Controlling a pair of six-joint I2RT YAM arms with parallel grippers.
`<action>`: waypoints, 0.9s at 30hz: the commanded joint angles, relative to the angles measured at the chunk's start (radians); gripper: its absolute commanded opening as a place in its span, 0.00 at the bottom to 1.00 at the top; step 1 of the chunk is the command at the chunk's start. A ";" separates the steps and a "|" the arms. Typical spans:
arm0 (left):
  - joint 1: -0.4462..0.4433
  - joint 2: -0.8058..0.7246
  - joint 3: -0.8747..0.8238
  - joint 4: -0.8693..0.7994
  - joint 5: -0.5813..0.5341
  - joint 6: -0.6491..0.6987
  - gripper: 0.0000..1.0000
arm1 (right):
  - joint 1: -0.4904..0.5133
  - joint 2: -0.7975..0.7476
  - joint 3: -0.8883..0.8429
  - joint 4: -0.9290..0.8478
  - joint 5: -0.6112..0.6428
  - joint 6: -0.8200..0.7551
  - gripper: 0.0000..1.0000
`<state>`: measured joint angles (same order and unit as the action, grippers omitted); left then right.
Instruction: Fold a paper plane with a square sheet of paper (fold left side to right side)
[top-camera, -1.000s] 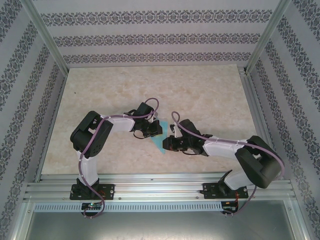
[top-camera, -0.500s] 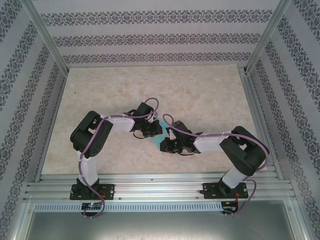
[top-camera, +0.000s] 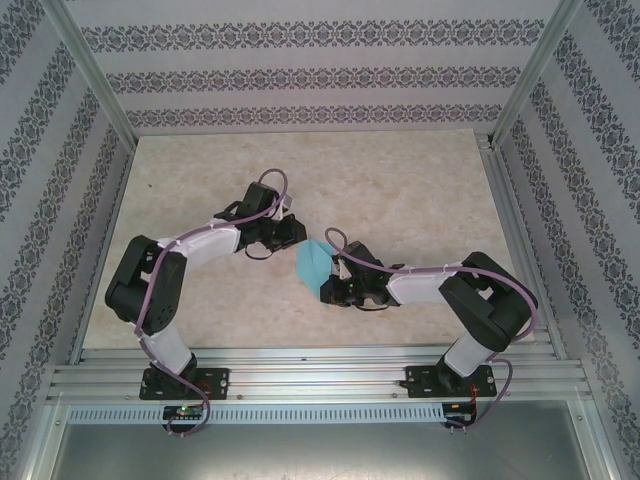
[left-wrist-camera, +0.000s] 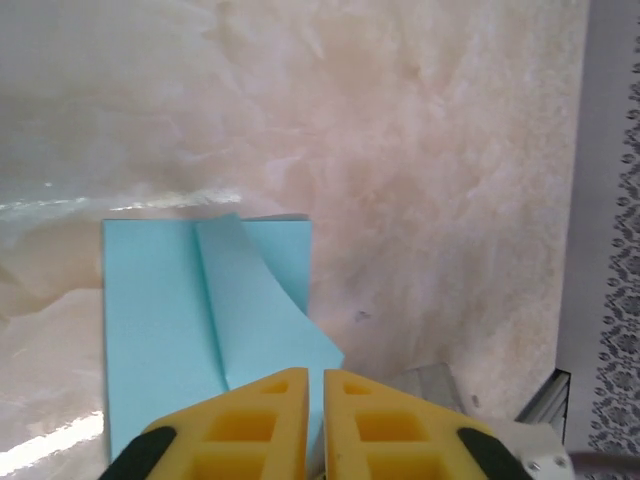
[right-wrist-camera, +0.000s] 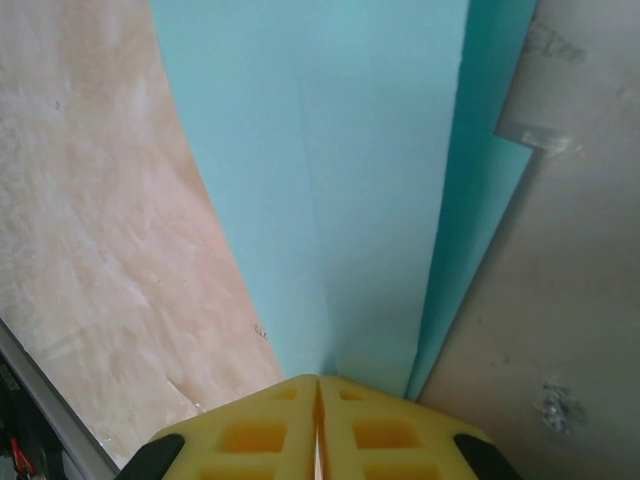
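The square sheet of paper (top-camera: 312, 262) is turquoise and folded into creased layers. It lies mid-table between the two arms. In the left wrist view the paper (left-wrist-camera: 190, 320) shows a diagonal flap, and its near corner reaches under my fingers. My left gripper (top-camera: 298, 236) (left-wrist-camera: 315, 378) sits just behind and left of the paper, jaws almost together with a thin slit and nothing clamped. My right gripper (top-camera: 327, 288) (right-wrist-camera: 318, 380) is at the paper's near edge. Its jaws are shut where the paper's (right-wrist-camera: 340, 200) centre crease runs in between them.
The marble-patterned table (top-camera: 400, 190) is boxed in by patterned walls and aluminium posts. An aluminium rail (top-camera: 320, 365) runs along the near edge by the arm bases. Open tabletop stretches behind the paper and to both sides.
The left arm has swung back and to the left, uncovering the paper. The right arm first moved down, then held still at the paper's near edge.
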<state>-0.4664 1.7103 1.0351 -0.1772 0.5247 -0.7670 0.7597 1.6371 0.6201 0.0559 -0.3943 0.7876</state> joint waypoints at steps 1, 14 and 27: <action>-0.039 -0.018 -0.079 0.090 0.048 -0.012 0.08 | 0.020 0.063 -0.030 -0.156 0.049 -0.008 0.10; -0.179 0.089 -0.156 0.309 0.044 -0.148 0.03 | 0.026 0.068 -0.008 -0.188 0.062 -0.022 0.09; -0.211 0.188 -0.140 0.349 0.021 -0.187 0.03 | 0.030 0.072 0.001 -0.214 0.075 -0.029 0.09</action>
<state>-0.6601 1.8755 0.8787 0.1085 0.5575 -0.9306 0.7662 1.6470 0.6533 0.0013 -0.3885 0.7834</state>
